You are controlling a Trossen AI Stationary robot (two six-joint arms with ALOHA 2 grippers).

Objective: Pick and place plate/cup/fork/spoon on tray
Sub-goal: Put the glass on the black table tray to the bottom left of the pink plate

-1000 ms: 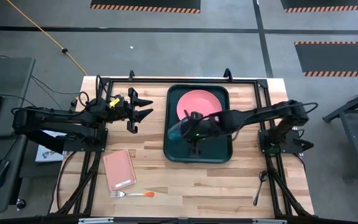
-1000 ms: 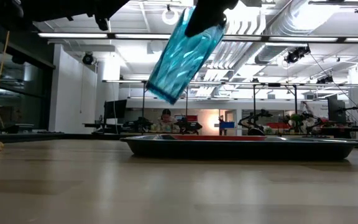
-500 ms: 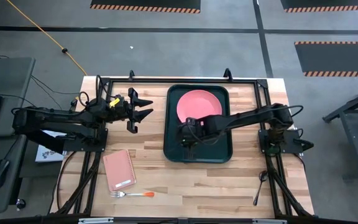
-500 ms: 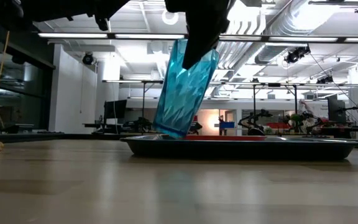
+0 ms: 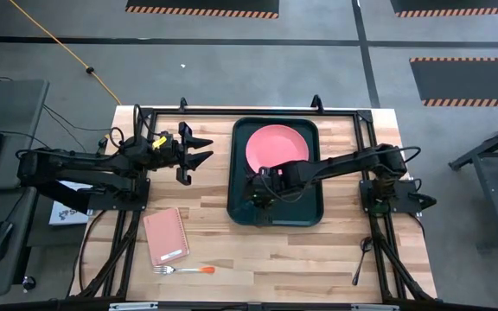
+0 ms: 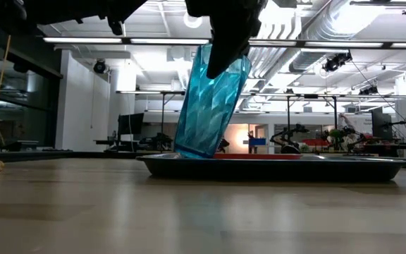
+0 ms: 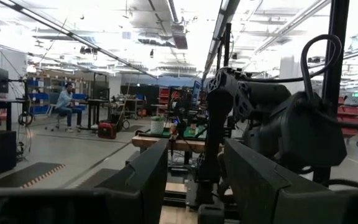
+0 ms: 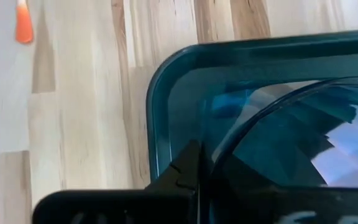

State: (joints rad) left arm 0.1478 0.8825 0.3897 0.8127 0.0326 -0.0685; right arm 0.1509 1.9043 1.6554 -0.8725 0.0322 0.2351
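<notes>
The right hand (image 5: 258,192) grips the rim of the cup (image 6: 210,106), which leans with its base on the tray (image 5: 305,214) near the tray's front-left corner, beside the plate (image 5: 277,145). The left hand (image 5: 199,153) hovers open over the tabletop's (image 5: 335,250) back-left part.

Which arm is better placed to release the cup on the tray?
The right. Its gripper already holds the cup, tilted, low over the tray. The left gripper waits open beside the tray.

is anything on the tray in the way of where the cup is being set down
Nothing visible. The right gripper holds the cup tilted over a bare corner of the tray; the plate lies at the tray's other end, apart.
</notes>
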